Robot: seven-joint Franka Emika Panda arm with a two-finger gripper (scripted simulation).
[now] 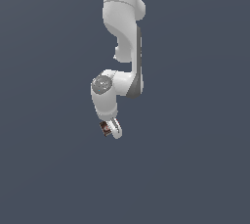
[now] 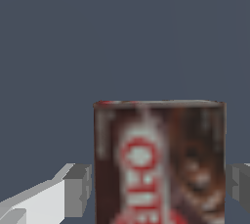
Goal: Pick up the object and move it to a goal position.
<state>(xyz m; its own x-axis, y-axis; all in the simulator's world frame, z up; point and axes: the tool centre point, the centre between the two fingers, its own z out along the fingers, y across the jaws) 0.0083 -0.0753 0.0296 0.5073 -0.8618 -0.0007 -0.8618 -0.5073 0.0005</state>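
Observation:
The object is a small flat box (image 1: 104, 128), dark brown with a red label and whitish lettering. In the exterior view it sits at the tip of my gripper (image 1: 110, 130), below the white arm. In the wrist view the box (image 2: 158, 164) nearly fills the space between the two grey fingers (image 2: 78, 189), and each finger stands just off one of its sides. The gripper (image 2: 158, 189) is open around the box. I cannot tell how high the box is above the floor.
A plain dark grey-blue surface (image 1: 195, 169) lies all around. The white arm (image 1: 122, 32) reaches in from the top of the exterior view. No goal marker shows.

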